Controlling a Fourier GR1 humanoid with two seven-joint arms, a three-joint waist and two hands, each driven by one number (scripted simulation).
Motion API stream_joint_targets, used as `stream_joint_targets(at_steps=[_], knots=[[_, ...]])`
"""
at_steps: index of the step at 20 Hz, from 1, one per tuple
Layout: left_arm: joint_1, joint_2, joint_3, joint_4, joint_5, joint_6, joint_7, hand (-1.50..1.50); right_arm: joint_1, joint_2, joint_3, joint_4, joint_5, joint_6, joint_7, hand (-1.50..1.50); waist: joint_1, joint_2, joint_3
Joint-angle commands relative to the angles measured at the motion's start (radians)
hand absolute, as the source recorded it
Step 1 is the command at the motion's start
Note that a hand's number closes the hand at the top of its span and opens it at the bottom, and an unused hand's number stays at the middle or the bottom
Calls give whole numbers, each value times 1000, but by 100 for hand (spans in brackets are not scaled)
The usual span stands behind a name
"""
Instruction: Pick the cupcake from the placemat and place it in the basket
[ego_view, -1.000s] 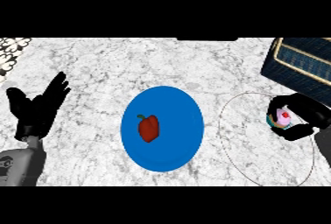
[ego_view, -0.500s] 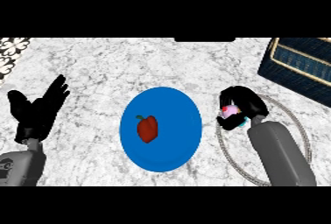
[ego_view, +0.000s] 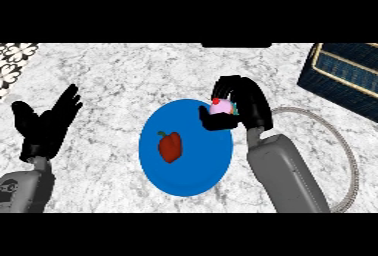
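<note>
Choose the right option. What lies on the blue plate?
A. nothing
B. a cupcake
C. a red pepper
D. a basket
C: a red pepper lies on the blue plate; the cupcake is held in the right hand at the plate's upper right edge, and the basket stands apart at the far right.

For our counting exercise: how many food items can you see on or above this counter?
2. A red pepper lies on the blue plate; a pink cupcake sits in the right robot hand over the plate's upper right edge.
</note>
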Motion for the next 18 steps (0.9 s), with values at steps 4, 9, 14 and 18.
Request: stream_joint_targets(at_steps=[4,9,14,18], knots=[[47,18,29,-36,17,-15,-19,0,-106,15,141,-319,147,-121,421,150,-8,3,-1],[41,9,20,-34,11,-20,-13,0,-255,-14,39,-430,245,58,620,150,-11,8,0],[34,-6,14,-16,-18,1,-37,0,-429,-62,-75,-370,262,171,680,150,-6,11,0],[3,9,29,-35,14,-22,23,0,-521,-116,-205,-206,238,115,579,150,3,16,0]])
